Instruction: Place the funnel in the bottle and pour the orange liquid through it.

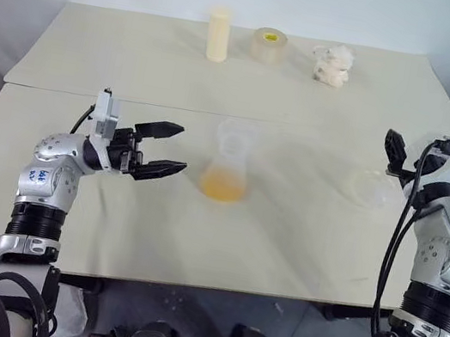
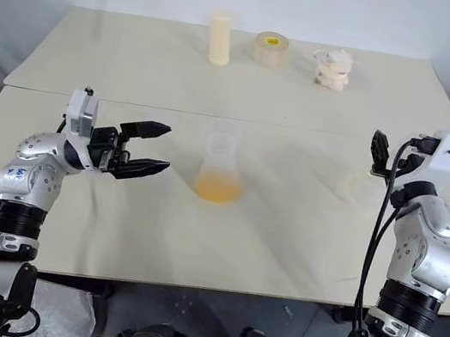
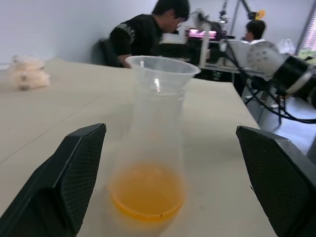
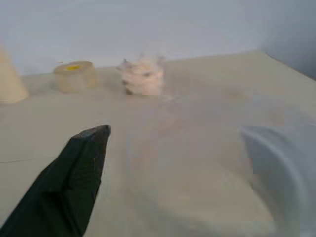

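Both black-fingered grippers hanging over the cream counter (image 1: 279, 257), my left gripper (image 1: 164, 149) gaping beside the clear bottle (image 1: 227, 165) holding orange liquid (image 1: 222, 188) with the see-through funnel (image 3: 162, 74) sitting in its mouth, my right gripper (image 1: 395, 151) spreading apart near a clear round container (image 1: 371, 189).

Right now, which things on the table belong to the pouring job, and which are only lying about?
Job: small clear plastic funnel, clear conical flask, yellow-orange liquid, frosted plastic bottle.
Lying about: cream cylinder, yellow-cored tape roll, fluffy white wad.
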Action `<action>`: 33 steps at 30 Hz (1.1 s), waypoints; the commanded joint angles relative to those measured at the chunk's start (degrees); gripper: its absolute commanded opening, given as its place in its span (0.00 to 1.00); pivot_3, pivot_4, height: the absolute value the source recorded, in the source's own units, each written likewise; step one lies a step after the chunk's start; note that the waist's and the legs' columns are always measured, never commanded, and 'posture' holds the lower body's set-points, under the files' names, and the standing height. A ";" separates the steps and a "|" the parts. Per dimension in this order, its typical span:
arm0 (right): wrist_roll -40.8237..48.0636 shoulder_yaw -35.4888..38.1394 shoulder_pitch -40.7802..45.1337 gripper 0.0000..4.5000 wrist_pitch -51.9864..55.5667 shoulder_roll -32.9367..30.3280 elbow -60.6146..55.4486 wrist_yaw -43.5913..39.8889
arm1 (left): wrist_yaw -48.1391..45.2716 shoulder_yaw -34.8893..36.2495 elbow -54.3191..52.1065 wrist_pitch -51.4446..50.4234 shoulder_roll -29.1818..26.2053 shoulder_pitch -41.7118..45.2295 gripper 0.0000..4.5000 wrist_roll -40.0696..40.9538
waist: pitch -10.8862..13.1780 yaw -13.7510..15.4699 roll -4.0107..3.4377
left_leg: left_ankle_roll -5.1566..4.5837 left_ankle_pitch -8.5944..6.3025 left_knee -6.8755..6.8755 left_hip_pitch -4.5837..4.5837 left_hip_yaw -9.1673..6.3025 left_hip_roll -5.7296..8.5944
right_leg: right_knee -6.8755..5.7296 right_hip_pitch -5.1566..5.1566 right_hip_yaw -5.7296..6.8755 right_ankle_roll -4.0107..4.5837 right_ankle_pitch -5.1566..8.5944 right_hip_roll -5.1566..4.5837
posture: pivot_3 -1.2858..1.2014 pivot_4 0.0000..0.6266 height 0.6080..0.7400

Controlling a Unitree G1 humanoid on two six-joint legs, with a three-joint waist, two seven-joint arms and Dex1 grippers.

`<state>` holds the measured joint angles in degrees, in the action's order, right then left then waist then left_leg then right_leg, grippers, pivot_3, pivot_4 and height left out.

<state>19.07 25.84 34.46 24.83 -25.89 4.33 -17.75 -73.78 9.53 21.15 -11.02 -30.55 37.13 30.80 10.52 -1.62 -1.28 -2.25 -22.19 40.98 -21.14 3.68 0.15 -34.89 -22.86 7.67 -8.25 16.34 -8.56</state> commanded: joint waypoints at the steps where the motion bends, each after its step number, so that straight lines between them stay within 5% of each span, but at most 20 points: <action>1: 1.12 0.60 0.50 1.00 -2.09 -2.06 -5.17 0.07 | 2.99 0.04 -2.01 -1.65 -2.28 -0.12 1.00 -1.77 | 0.00 0.00 0.00 | 0.00 0.00 0.00 0.01 0.00 0.00 | 0.00 0.00 0.00 0.00 0.00 0.00 | 0.52 0.24 1.00; 7: 3.37 1.05 2.65 1.00 -1.75 -5.52 -7.97 -1.17 | 3.83 -0.38 -2.67 -1.78 -3.10 -0.16 1.00 -2.68 | 0.00 0.12 0.00 | 0.00 0.00 0.00 -0.02 -0.01 0.02 | 0.02 0.00 0.00 0.00 0.00 -0.01 | 0.52 0.24 1.00; 13: 13.53 -2.05 4.41 1.00 7.52 -12.86 -14.37 -12.61 | 3.94 1.75 -4.79 -8.20 -3.56 -0.84 1.00 1.62 | 0.00 0.05 0.00 | 0.00 0.00 -0.01 -0.01 -0.01 -0.03 | 0.03 0.00 0.04 0.00 0.00 0.02 | 0.52 0.24 1.00; 21: 20.69 -9.49 -15.78 1.00 12.63 -25.12 -26.65 -36.69 | 9.15 -0.28 -4.76 -8.15 -5.42 -3.83 1.00 -3.96 | 0.01 1.63 0.16 | -0.04 -0.02 0.05 -0.04 0.05 0.06 | 0.12 0.03 0.01 -0.03 -0.02 -0.02 | 0.52 0.24 1.00; 33: 14.65 -11.37 -25.73 1.00 2.23 -24.08 -18.64 -43.62 | 4.52 2.71 -8.87 -1.87 -6.52 -11.28 1.00 -1.76 | 0.08 1.94 0.32 | -0.05 -0.02 0.16 -0.02 0.10 0.01 | 0.20 0.12 0.03 -0.05 -0.03 -0.02 | 0.52 0.24 1.00</action>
<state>34.30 13.57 9.03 29.54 -50.30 -14.33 -60.69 -68.51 10.49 14.29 -15.15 -36.37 26.11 27.78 10.60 0.32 -0.96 -2.30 -22.22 41.15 -21.15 3.78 0.16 -34.68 -22.74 7.71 -8.29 16.32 -8.57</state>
